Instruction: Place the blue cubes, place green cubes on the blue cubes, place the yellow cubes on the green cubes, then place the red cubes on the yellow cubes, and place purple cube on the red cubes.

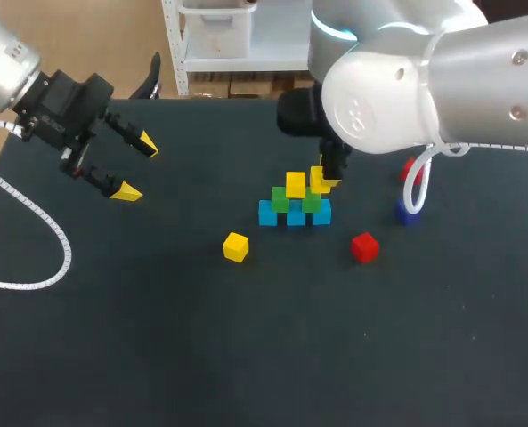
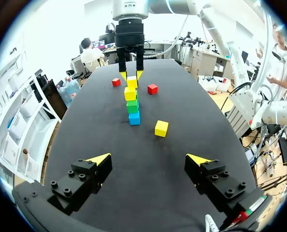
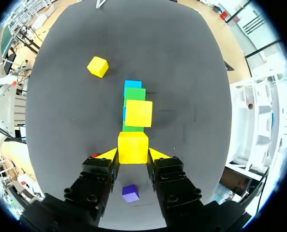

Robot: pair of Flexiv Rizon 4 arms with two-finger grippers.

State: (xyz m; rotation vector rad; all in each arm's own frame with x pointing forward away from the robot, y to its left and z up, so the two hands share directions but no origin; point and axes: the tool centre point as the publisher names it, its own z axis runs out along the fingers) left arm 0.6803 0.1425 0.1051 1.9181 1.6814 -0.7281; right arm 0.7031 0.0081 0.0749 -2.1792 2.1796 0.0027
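Right wrist view: yellow cube in right end effector.

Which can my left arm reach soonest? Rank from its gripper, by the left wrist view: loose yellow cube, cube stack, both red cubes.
1. Loose yellow cube, just ahead.
2. Cube stack, farther ahead.
3. Red cube behind the stack, loose cube's side.
4. Other red cube, slightly farther.

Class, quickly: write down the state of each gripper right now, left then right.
Left gripper: open, holding nothing.
Right gripper: shut on a small yellow cube.
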